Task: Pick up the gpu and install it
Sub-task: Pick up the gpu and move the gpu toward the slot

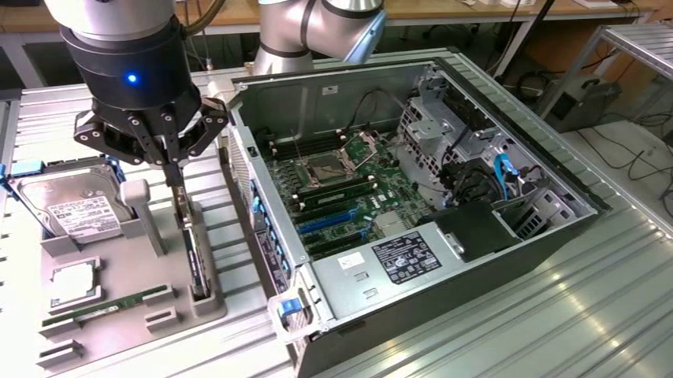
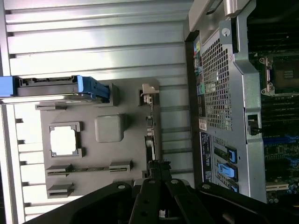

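Note:
The gpu (image 1: 192, 252) stands on edge in a slot of the grey parts tray (image 1: 126, 260), a thin dark card seen edge-on. In the wrist view the gpu (image 2: 149, 135) is a narrow strip with its metal bracket end farthest from the fingers. My gripper (image 1: 173, 177) hangs straight down over the card's far end in the exterior view. Its jaws are closed on the card's top edge. In the wrist view the gripper (image 2: 159, 170) pinches the near end of that strip. The card still sits in the tray.
The open computer case (image 1: 442, 87) lies at the exterior view's right of the tray, motherboard (image 1: 336, 189) and blue card slots (image 1: 326, 224) exposed. On the tray are a hard drive (image 1: 74, 209), a processor (image 1: 74, 283) and a green memory stick (image 1: 105, 307).

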